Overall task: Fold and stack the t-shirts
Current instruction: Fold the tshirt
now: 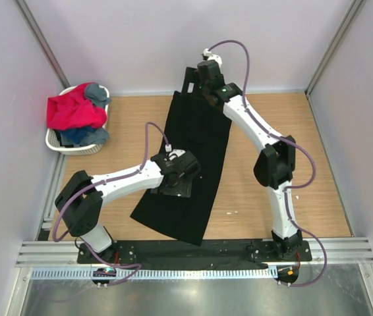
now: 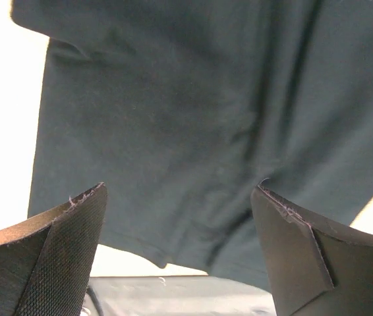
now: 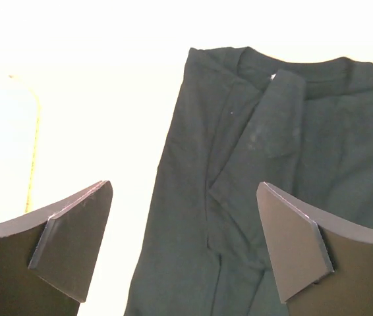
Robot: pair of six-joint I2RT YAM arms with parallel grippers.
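Left gripper (image 2: 180, 189) hangs over the black t-shirt (image 2: 193, 99), right gripper (image 3: 184, 185) over its collar (image 3: 292, 69).

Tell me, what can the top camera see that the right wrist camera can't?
Only the top view shows the white left arm and the folded black cloth t-shirt down to its bottom edge. Only the right wrist view shows that shirt's neck collar, beyond its open right pincer. Both show the black shirt and a bit of the red-pink cloth t-shirt.
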